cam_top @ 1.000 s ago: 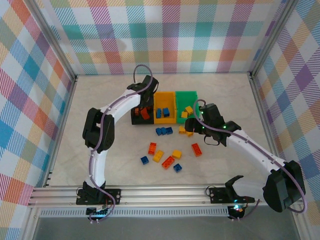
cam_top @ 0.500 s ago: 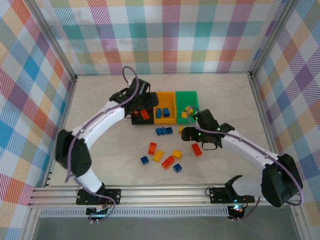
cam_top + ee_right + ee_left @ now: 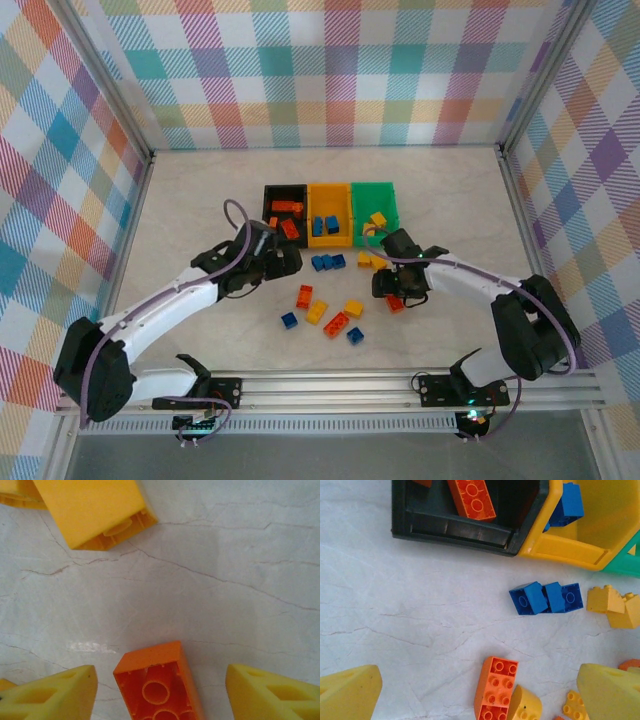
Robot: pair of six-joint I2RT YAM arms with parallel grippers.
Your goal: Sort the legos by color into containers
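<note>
The small orange-red studded plastic brick (image 3: 157,685) lies on the pale marbled bench (image 3: 225,555); the right jaws have come down to straddle it, half closed but not yet touching, so its pickup looks next. The left jaws have left the black plastic bin (image 3: 450,530) and hang wide open, empty, their drop apparently done. The brick's near end is cut off in the wrist view.

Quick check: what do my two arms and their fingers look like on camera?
The left arm and right arm both have white links with black joint housings, and a lilac cable runs along each. The fingers are chunky yellow wedges.
</note>
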